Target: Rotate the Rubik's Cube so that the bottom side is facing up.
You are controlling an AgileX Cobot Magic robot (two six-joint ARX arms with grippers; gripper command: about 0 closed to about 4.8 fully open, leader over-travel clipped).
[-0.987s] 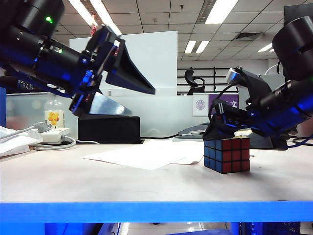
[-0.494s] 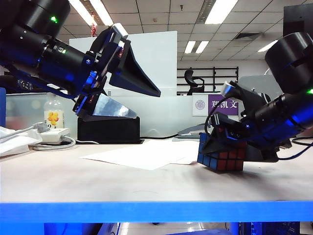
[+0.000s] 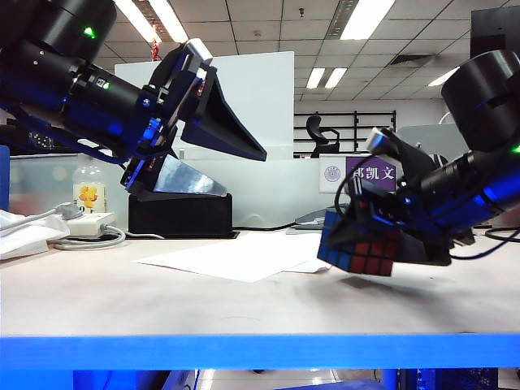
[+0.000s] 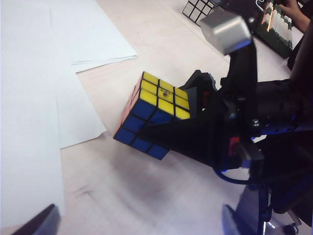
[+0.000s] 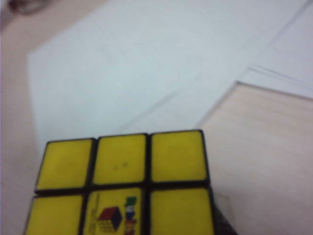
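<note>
The Rubik's Cube (image 3: 351,253) hangs tilted just above the table at the right, its blue and red faces toward the exterior camera. My right gripper (image 3: 370,218) is shut on it, with black fingers on opposite sides. In the left wrist view the cube (image 4: 146,110) shows yellow and blue faces, and one finger of the right gripper (image 4: 191,111) crosses the blue face. The right wrist view shows the cube's yellow face (image 5: 122,166) with a logo sticker. My left gripper (image 3: 242,169) stays high at the left, open and empty, far from the cube.
White paper sheets (image 3: 236,260) lie on the table left of the cube. A black box (image 3: 180,215), a bottle (image 3: 89,191) and a power strip with cables (image 3: 89,223) stand at the back left. A second cube (image 4: 198,7) and a keyboard (image 4: 279,24) lie farther off.
The right gripper closed on the cube, which stood flat on the table, then lifted it and tipped its top toward the right. The left arm barely shifted.
</note>
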